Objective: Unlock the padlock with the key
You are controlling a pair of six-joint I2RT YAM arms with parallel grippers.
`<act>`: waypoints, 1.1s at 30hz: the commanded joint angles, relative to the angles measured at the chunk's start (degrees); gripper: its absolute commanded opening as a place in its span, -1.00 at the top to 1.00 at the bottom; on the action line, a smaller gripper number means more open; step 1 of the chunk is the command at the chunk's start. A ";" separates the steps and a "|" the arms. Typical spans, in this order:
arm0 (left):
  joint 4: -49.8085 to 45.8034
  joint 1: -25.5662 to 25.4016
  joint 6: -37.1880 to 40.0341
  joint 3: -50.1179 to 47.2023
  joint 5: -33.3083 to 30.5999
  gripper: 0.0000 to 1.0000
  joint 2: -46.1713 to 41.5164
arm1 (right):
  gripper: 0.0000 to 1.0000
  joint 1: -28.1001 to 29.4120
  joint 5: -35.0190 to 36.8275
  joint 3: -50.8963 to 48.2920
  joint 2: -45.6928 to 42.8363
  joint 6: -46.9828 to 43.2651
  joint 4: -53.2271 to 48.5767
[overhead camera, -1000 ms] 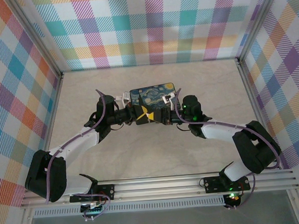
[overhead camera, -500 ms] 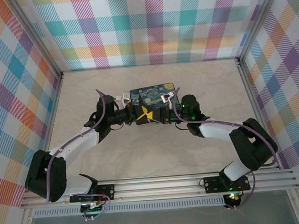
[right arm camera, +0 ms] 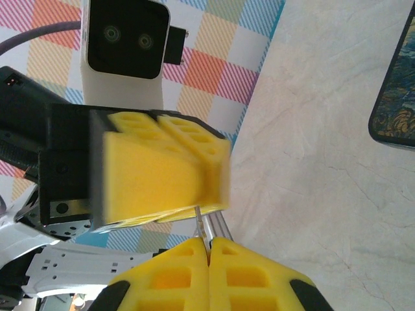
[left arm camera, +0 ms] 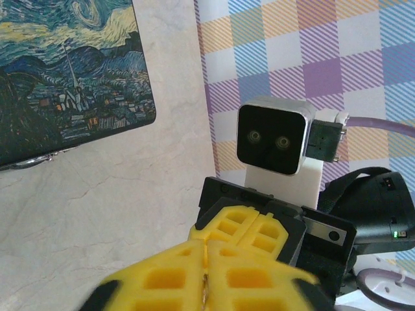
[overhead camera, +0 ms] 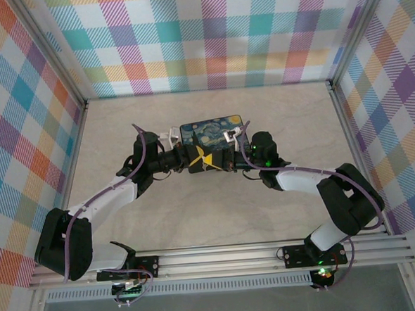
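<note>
My two grippers meet tip to tip above the table in front of the box. The key [right arm camera: 202,227], a thin silvery sliver, sticks up from my right gripper [right arm camera: 209,249], which is shut on it. Its far end reaches the underside of the left gripper's yellow fingers [right arm camera: 155,172], which look blurred. In the left wrist view my left gripper [left arm camera: 207,275] has its fingers almost together, with a thin metal glint in the seam, and the right gripper's fingers [left arm camera: 259,227] stand just beyond. From above, the left gripper [overhead camera: 203,158] and right gripper [overhead camera: 219,162] touch. The padlock is out of view.
The black box with the starry-night lid [overhead camera: 209,129] lies flat just behind the grippers, also seen as the box [left arm camera: 65,78] with a silvery fitting on its edge. Plaid walls enclose the marble table [overhead camera: 218,211] on three sides.
The right gripper has shut on the key and edged slightly left toward the left gripper. The left arm has stayed in place.
</note>
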 commanded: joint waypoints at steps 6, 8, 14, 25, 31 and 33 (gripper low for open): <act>-3.90 0.65 2.98 2.00 -3.44 -0.33 -0.98 | 1.00 -0.70 3.68 -0.71 -5.54 -6.08 -8.18; -4.68 0.74 3.43 2.90 -3.47 -0.37 -0.42 | 1.00 -1.24 4.27 -0.71 -6.36 -8.00 -13.46; -11.26 -2.08 6.68 2.15 -12.42 -0.40 -0.11 | 1.00 -4.47 8.06 -1.32 -10.69 -14.95 -26.70; -19.38 -23.13 11.90 6.79 -49.18 -0.44 10.73 | 1.00 -16.82 6.61 -3.53 -15.15 -23.98 -38.84; -17.22 -27.14 8.65 11.15 -59.44 -0.29 20.80 | 1.00 -20.24 8.20 -3.51 -19.65 -25.48 -42.74; -17.51 -28.44 8.46 13.43 -63.09 -0.28 23.61 | 1.00 -20.25 7.83 -3.21 -19.44 -26.56 -43.64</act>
